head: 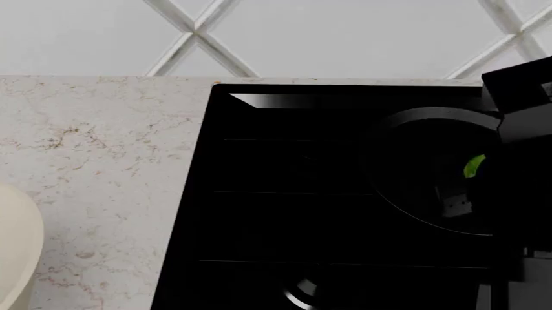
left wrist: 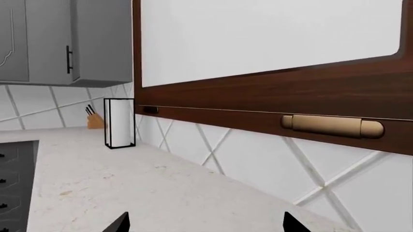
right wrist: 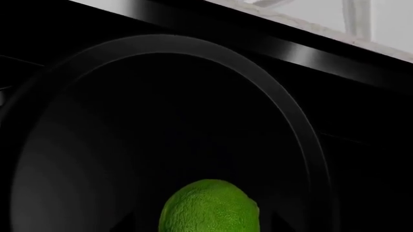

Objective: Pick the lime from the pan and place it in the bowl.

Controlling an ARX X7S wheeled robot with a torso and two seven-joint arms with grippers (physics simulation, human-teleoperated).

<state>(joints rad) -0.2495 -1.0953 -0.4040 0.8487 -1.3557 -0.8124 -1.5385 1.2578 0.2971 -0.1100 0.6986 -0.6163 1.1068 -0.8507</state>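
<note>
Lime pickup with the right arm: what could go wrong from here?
1. The lime is round and sits loose in the pan; an off-centre close could squirt it away across the pan floor.
2. In the head view the right arm hides most of the lime, so the grasp is hard to confirm there.
3. The bowl is far across the cooktop; a weak grip could drop the lime on that carry.

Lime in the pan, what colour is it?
Bright green. The lime shows best in the right wrist view.

Right tool (head: 470,194) reaches down at the head view's right (jaws hidden).
</note>
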